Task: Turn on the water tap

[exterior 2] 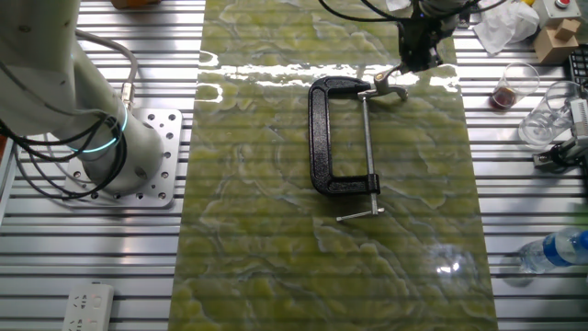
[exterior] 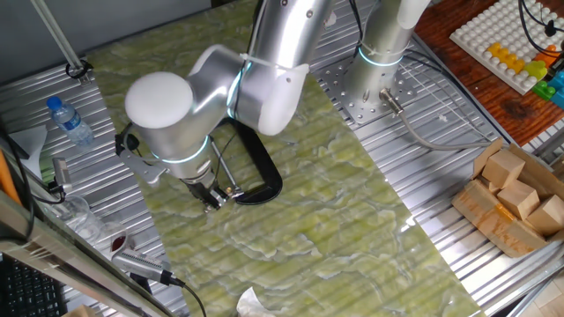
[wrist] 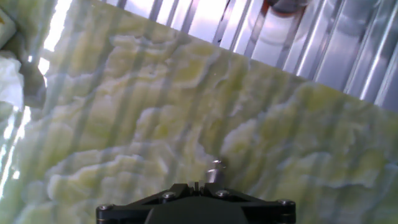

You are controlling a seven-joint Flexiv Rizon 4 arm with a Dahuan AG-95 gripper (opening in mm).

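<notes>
**Gripper at the clamp's far end**

The black C-shaped metal clamp with silver screw rod (exterior 2: 333,138) is lying flat on the green marbled mat (exterior 2: 276,267). The two-finger gripper (exterior 2: 390,85) is hovering at its jaw end; its fingers are closed.

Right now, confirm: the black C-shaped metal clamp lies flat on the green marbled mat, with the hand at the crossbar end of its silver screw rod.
Wrong end. The hand is at the far end of the silver screw rod from its crossbar. The black C-shaped metal clamp does lie flat on the green marbled mat. The other fixed view shows it.
</notes>
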